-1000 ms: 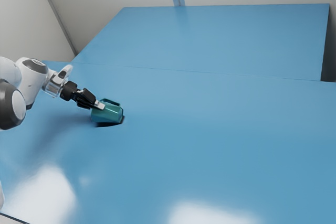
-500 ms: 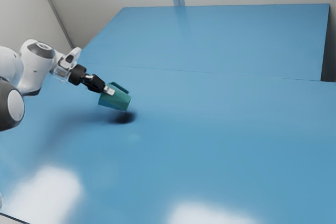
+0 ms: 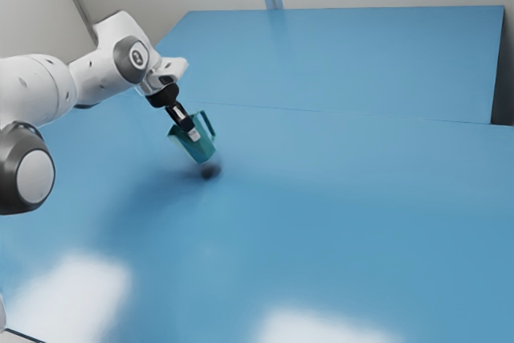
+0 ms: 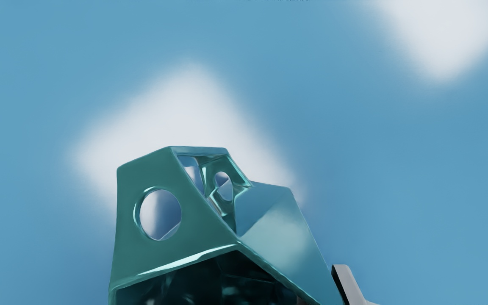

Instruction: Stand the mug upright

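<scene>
The gripper [image 3: 192, 133] holds the mug [image 3: 202, 150], axis slanting, mouth up toward exterior view's left.

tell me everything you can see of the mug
The mug is glossy teal, perhaps plastic or glazed ceramic, with flat facets, an open mouth, a round hole through one facet and a handle. It is held above the table, tilted, its mouth up toward the exterior view's left and its handle toward the exterior view's right. The gripper is shut on its wall.
</scene>
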{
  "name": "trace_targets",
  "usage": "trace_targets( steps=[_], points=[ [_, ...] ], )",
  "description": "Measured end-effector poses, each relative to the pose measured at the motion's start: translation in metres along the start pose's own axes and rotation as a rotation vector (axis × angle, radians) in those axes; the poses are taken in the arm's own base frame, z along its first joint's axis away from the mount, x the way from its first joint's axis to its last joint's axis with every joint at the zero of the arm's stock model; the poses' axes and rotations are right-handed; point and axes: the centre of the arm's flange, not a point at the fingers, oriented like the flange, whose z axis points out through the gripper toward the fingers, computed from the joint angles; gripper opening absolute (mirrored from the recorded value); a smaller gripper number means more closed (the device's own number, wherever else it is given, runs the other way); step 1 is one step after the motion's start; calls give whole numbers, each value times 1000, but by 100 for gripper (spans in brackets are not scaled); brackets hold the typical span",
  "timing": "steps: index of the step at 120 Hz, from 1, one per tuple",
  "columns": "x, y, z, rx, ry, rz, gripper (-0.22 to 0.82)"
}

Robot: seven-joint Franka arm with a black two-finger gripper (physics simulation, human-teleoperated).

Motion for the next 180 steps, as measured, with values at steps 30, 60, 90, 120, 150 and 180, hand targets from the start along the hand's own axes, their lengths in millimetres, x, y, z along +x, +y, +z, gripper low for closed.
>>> trace_targets(
  steps=[30, 60, 90, 120, 150, 180],
  points=[
    [32, 10, 19, 162, -43, 118, -18],
    [48, 13, 40, 238, -83, 204, -18],
    [55, 14, 63, 260, -118, 252, -18],
    [55, 12, 66, 267, -126, 264, 1],
    [58, 15, 45, 293, -118, 289, 42],
    [50, 30, -45, 322, -28, 216, 55]
  ],
)
